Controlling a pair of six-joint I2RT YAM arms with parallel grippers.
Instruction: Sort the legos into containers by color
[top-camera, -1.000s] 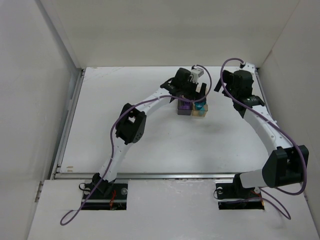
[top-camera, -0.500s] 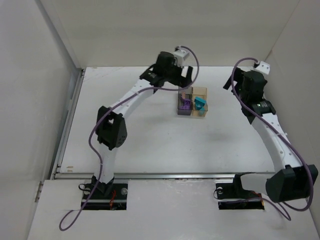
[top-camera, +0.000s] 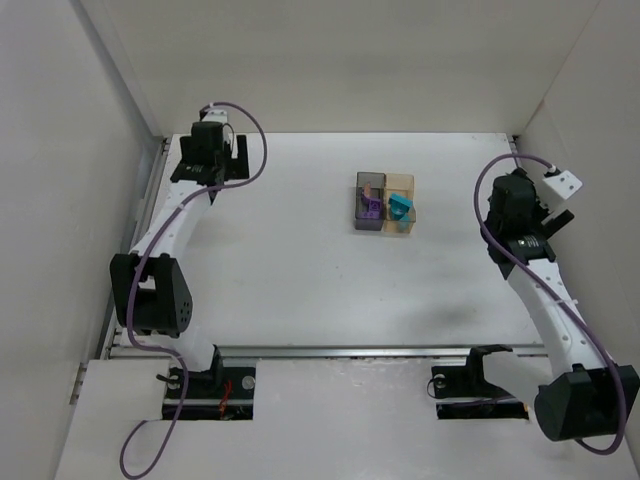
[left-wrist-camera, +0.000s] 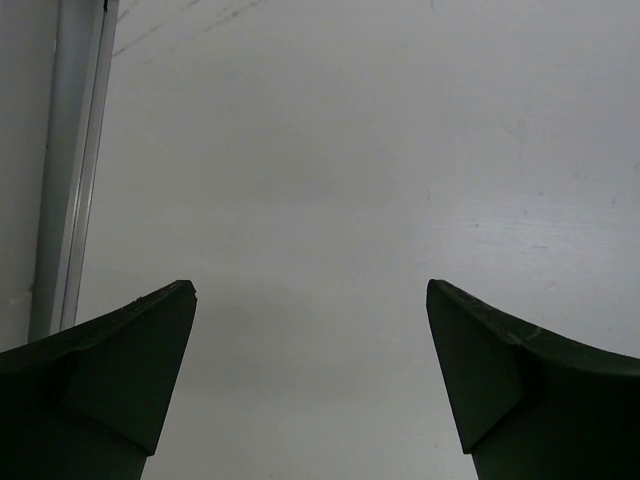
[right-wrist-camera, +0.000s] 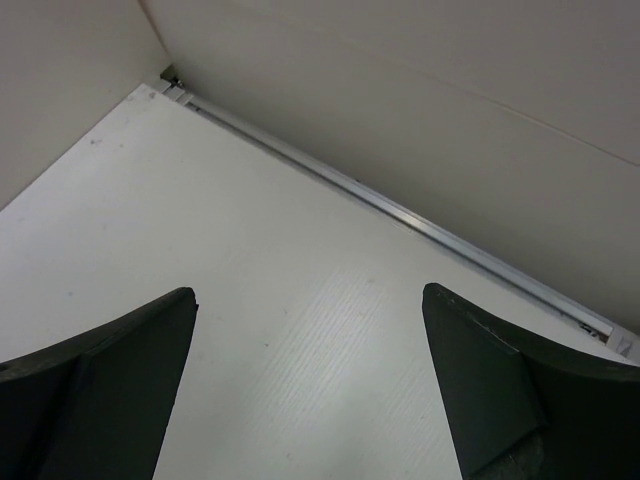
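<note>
Counter (top-camera: 300, 290) is plain white. Nearest, the right pincer (right-wrist-camera: 308, 292) hangs wide open and empty by the right wall (top-camera: 600, 120). Mid-counter the grey bin (top-camera: 360, 226) and amber bin (top-camera: 400, 182) sit touching, purple legos (top-camera: 371, 206) in grey, teal legos (top-camera: 401, 208) in amber. Far-left corner: the left pincer (left-wrist-camera: 310, 292), also gaping, empty.

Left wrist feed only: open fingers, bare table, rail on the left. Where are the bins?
Observer: The dark grey bin and the amber bin stand side by side on the table, toward its far side, well to the right of the left gripper.
Operator: Bricks sorted?
Observer: Purple legos lie in the grey one, teal legos in the amber one.
Operator: Right arm?
Observer: The right gripper is open and holds nothing, out by the right wall, apart from the bins.
</note>
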